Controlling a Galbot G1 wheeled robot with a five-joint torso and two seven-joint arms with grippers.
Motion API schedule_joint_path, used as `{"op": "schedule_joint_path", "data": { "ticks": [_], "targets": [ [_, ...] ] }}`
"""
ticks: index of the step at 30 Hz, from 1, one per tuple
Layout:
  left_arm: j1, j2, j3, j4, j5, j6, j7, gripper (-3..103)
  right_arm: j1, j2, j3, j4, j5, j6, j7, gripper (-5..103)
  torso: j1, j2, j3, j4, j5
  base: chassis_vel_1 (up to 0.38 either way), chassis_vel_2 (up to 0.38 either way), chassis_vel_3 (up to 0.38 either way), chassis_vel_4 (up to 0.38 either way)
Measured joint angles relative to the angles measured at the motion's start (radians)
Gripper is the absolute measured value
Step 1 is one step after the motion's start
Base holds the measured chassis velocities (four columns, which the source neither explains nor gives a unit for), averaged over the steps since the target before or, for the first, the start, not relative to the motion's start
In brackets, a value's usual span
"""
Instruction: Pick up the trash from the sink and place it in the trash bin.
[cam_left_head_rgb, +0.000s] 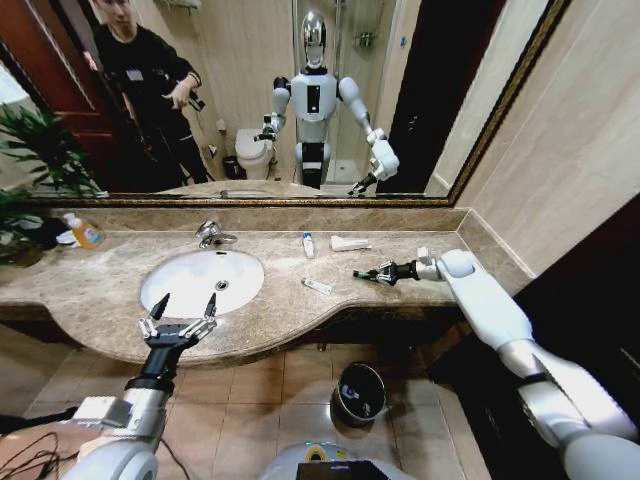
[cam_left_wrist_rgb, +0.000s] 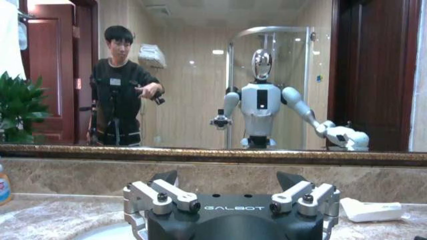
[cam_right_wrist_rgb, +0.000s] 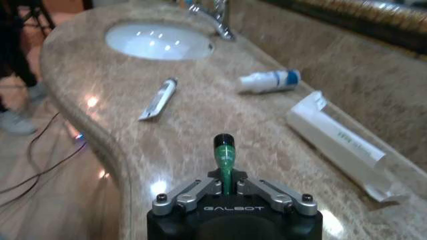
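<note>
Dark green mini tube (cam_right_wrist_rgb: 225, 159) pinched at its tail, that end hidden inside right gripper (cam_right_wrist_rgb: 227, 186). Trash bin (cam_left_head_rgb: 360, 392) on floor, far rim clear of countertop (cam_left_head_rgb: 120, 275) edge. Flat white wrapper (cam_left_wrist_rgb: 371, 210) wholly in frame. Print on white-and-blue packet (cam_right_wrist_rgb: 270, 80) blurred, unreadable.

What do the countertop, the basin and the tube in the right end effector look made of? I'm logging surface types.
Countertop: beige veined stone, likely polished marble, given its glossy reflections. Basin: smooth white glazed ceramic by its look. Green tube in the right end effector: probably soft plastic with a black cap.
</note>
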Motion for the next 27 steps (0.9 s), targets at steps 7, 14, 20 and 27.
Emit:
{"op": "schedule_joint_path", "data": {
  "ticks": [7,14,20,27],
  "targets": [
    [0.000,0.000,0.000,0.000,0.000,0.000,0.001,100,-0.243,-0.088,0.131,0.357,0.214,-0.114,0.283,7,0.000,0.000,0.000,-0.0001,-0.0003,0.000,0.000,0.000,0.000],
    [0.000,0.000,0.000,0.000,0.000,0.000,0.000,100,-0.588,-0.180,0.334,0.693,0.372,-0.167,0.400,7,0.000,0.000,0.000,-0.0003,-0.0003,0.000,0.000,0.000,0.000],
    [0.000,0.000,0.000,0.000,0.000,0.000,0.000,100,-0.868,-0.139,0.493,0.833,0.394,-0.173,0.386,7,0.000,0.000,0.000,-0.0002,-0.0003,0.000,0.000,0.000,0.000],
    [0.000,0.000,0.000,0.000,0.000,0.000,0.000,100,-1.096,0.057,0.549,0.781,0.294,-0.065,0.390,7,0.000,0.000,0.000,-0.0003,-0.0007,0.000,0.000,0.000,0.000]
  ]
}}
